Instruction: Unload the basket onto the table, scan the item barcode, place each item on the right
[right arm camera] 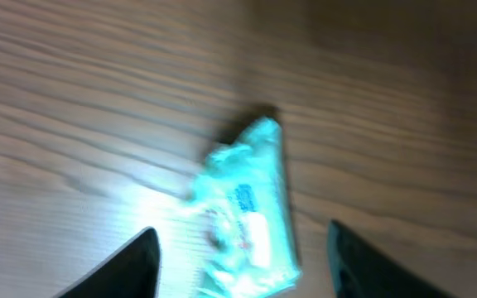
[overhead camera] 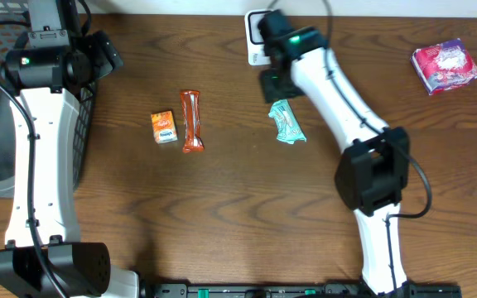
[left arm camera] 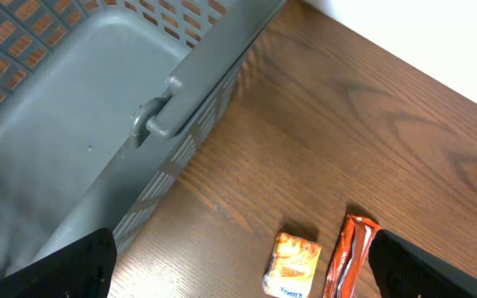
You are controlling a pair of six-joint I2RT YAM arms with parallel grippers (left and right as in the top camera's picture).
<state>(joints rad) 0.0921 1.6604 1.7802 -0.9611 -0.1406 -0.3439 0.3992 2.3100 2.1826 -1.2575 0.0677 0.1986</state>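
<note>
- The teal packet (right arm camera: 251,207) lies flat on the counter (overhead camera: 238,207), under the right tool (right arm camera: 240,240) and between the lines of its 2 fingers.
- The right tool is partly spread and holds nothing: each finger stands clear of the packet, 1 on either side.
- The right wrist view is blurred, so no print on the packet can be read.
- A white box (overhead camera: 255,33) sits at the counter's far edge, just behind the right tool and partly under that arm.
- A pink packet (overhead camera: 445,66) lies well off to the right tool's right.
- The left tool (left arm camera: 243,240) is spread wide and empty, hanging over the counter beside the grey basket (left arm camera: 73,124).
- An orange box (left arm camera: 292,263) and a red bar (left arm camera: 350,257) lie side by side, close together, ahead of the left tool, between the 2 tools.
</note>
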